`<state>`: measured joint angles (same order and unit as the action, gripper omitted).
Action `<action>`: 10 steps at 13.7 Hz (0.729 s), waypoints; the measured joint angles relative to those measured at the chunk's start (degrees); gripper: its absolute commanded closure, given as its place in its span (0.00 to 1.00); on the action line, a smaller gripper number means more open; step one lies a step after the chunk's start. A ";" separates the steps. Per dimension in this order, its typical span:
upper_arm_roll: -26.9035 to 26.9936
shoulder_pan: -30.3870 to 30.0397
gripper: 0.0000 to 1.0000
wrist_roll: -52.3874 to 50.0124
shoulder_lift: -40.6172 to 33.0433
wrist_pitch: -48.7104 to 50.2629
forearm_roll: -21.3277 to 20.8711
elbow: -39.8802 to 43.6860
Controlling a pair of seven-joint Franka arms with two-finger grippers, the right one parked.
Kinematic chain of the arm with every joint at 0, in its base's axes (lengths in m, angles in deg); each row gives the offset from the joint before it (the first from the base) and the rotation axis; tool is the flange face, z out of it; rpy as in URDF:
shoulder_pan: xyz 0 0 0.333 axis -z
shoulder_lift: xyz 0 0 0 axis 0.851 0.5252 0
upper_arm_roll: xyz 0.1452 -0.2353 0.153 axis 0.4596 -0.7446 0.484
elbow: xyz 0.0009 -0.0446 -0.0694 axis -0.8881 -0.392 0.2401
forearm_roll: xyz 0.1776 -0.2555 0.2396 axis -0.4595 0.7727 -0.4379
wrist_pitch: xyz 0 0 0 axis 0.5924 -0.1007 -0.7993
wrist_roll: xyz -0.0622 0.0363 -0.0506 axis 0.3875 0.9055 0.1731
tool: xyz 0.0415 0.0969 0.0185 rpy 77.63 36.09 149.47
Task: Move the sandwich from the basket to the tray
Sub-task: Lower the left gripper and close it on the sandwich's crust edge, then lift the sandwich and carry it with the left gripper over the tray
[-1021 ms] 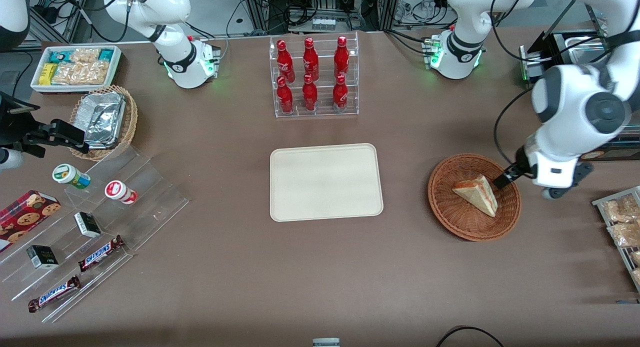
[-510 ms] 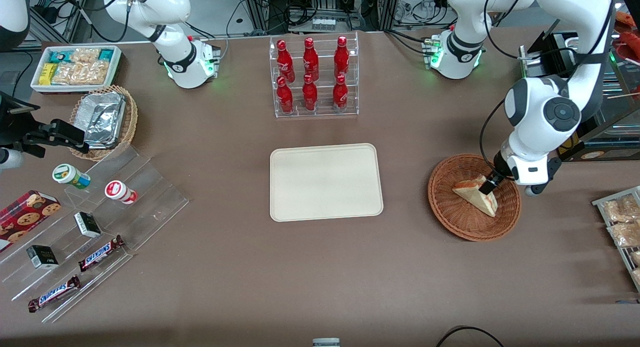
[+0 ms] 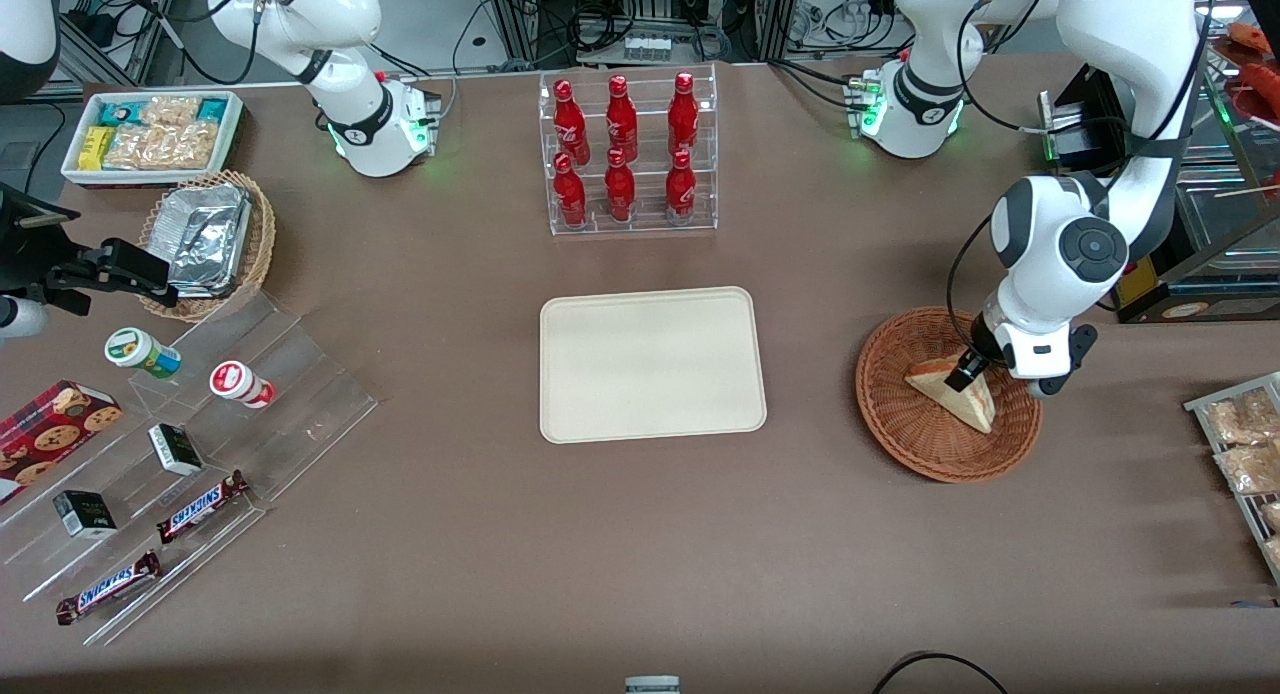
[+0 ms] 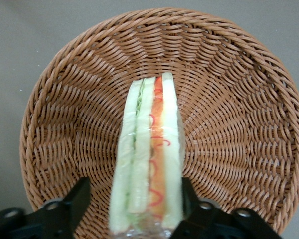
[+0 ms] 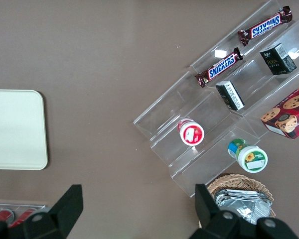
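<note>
My gripper (image 4: pixel 148 209) straddled the sandwich (image 4: pixel 149 154) in the basket (image 4: pixel 229 124), fingers wide apart flanking its layered faces, not yet closed.

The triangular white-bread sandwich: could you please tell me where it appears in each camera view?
Front view: the sandwich lies in the round reddish-brown wicker basket, gripper at it.
Left wrist view: sandwich stands on edge in the basket, gripper fingers open on either side.
Right wrist view: not in it.
Shared landmark: the basket.
</note>
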<state>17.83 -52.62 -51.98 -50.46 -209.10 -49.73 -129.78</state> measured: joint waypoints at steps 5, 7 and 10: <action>-0.01 0.00 1.00 -1.51 -0.05 0.63 0.01 2.37; -0.17 0.28 1.00 -1.10 -0.31 9.15 -0.10 6.84; -0.54 3.43 1.00 0.72 -1.57 28.12 -0.14 18.15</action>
<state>17.29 -49.19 -51.27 -52.03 -180.99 -49.87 -111.63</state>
